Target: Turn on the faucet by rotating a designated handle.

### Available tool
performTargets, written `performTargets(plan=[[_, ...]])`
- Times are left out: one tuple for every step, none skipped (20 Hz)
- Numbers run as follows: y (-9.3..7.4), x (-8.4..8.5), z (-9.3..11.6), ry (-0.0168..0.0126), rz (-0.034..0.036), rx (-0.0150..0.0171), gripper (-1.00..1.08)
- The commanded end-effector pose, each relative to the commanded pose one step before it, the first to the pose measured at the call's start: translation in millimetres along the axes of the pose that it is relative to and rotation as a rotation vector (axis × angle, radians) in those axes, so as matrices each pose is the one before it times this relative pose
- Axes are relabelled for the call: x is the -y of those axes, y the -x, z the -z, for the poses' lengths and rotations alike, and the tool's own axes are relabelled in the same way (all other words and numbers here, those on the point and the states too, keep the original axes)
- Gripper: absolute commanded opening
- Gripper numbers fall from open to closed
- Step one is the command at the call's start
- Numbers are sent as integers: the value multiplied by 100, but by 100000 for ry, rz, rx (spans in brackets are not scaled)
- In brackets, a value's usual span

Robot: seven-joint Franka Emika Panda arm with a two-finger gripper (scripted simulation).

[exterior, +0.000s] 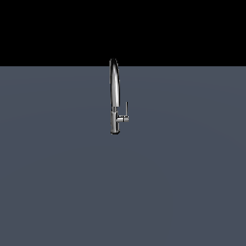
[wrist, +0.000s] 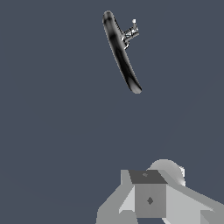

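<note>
The faucet [exterior: 114, 96] stands upright on the flat grey floor, near the middle of the exterior view. It is slim chrome with a tall narrow arched spout. The handle [exterior: 126, 110] is a thin straight rod rising from a stubby side cylinder on the exterior view's right of the body. The wrist view looks down on the faucet [wrist: 120, 53] from above and some way off, with the handle [wrist: 132, 29] sticking out beside the body. Only the wrist view shows my gripper's fingers, and nothing touches the faucet.
Grey blocky parts of my gripper [wrist: 151, 197] fill the lower edge of the wrist view, well apart from the faucet. A plain grey floor [exterior: 57, 182] surrounds the faucet, with a black background behind it.
</note>
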State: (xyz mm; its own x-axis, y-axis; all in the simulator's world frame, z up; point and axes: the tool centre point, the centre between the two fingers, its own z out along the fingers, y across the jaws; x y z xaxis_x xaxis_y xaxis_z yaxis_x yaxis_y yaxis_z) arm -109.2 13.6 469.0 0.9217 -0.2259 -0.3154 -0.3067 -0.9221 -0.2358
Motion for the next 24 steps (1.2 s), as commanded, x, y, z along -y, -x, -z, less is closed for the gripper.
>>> performTargets(plan=[[-1631,189,-256,-3079,-3236,3486,-100],[-644,78,-98,-1226,-1277,1395,-100],[-645,78,-98,-1231,-1279,1400,-100],[-647,78,-98,-1236,-1282,1405,-100],[-648,78,-98,-1241,-1284,1409,-100],[-650,78,-98,-1246,-1286,1414,-100],[-652,77,-98,-1251,-1289,1421,-100],[-652,78,-98,-1255,-1290,1424,-100],[-655,78,-98,-1261,-1294,1431,-100],[-656,78,-98,-1266,-1296,1436,-100],[-658,78,-98,-1272,-1300,1443,-100],[-660,77,-97,-1277,-1304,1449,-100],[-661,78,-98,-1283,-1307,1455,-100],[-664,77,-97,-1289,-1312,1463,-100],[-666,77,-97,-1295,-1316,1470,-100],[-668,77,-97,-1302,-1321,1477,-100],[-671,77,-97,-1309,-1327,1485,-100],[-673,77,-97,-1316,-1333,1493,-100],[-676,77,-97,-1324,-1339,1502,-100],[-679,77,-97,-1332,-1347,1511,-100],[-683,77,-97,-1340,-1354,1520,-100],[-685,78,-98,-1348,-1362,1529,-100],[-690,78,-97,-1358,-1371,1540,-100],[-693,79,-98,-1366,-1379,1549,-100]])
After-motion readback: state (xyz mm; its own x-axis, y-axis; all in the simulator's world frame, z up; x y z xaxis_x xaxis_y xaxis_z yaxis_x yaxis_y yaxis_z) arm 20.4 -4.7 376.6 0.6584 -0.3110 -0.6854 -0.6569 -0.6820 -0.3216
